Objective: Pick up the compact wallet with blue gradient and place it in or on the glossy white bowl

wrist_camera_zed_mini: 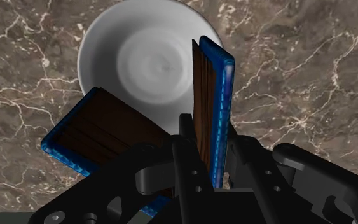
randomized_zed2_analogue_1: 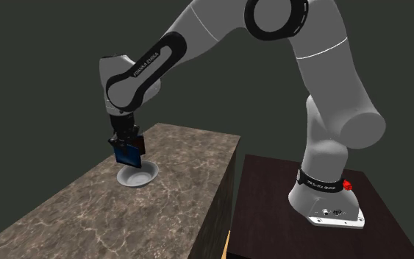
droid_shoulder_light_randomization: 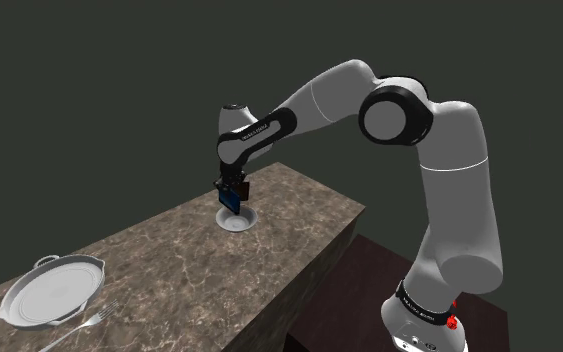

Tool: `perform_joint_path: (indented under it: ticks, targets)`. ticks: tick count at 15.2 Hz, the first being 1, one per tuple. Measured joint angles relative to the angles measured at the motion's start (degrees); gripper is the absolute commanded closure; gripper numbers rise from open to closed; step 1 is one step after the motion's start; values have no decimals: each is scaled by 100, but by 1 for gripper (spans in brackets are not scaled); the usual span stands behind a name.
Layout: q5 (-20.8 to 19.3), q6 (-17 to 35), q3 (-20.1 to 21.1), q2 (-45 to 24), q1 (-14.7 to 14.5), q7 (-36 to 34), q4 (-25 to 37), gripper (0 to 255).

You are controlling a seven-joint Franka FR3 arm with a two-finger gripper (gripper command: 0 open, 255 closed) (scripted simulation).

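My black gripper (droid_shoulder_light_randomization: 232, 192) is shut on a small blue wallet (droid_shoulder_light_randomization: 231, 201) with a brown inside, holding it just above the white bowl (droid_shoulder_light_randomization: 237, 219). In the second exterior view the wallet (randomized_zed2_analogue_1: 127, 154) hangs from the gripper (randomized_zed2_analogue_1: 126, 144) over the bowl (randomized_zed2_analogue_1: 137, 174), a little above its rim. In the wrist view the wallet (wrist_camera_zed_mini: 210, 108) has fallen open: one flap stands clasped between the fingers, the other flap (wrist_camera_zed_mini: 101, 130) splays out to the side. The bowl (wrist_camera_zed_mini: 147, 63) lies directly below, empty.
The bowl stands on a brown marbled counter (droid_shoulder_light_randomization: 169, 250). A grey two-handled pan (droid_shoulder_light_randomization: 51, 290) and a fork (droid_shoulder_light_randomization: 81, 327) lie at the counter's near left end in the shoulder view. My stand (randomized_zed2_analogue_1: 308, 221) is a dark box right of the counter.
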State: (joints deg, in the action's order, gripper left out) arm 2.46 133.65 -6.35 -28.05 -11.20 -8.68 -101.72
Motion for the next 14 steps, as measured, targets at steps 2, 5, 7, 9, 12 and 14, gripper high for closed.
perform_joint_path:
  ticks: [2,5,7,9,12,14]
  targets:
    - [11,115,8,-89,3,2,-27,255]
    - [31,284,19,-244,17,17,-42,255]
    - [44,391,27,-347,28,27,-45,255]
    - [55,487,36,-443,34,33,-45,255]
    - [74,662,51,-607,42,39,-59,255]
    - [76,688,53,-629,42,37,-61,255]
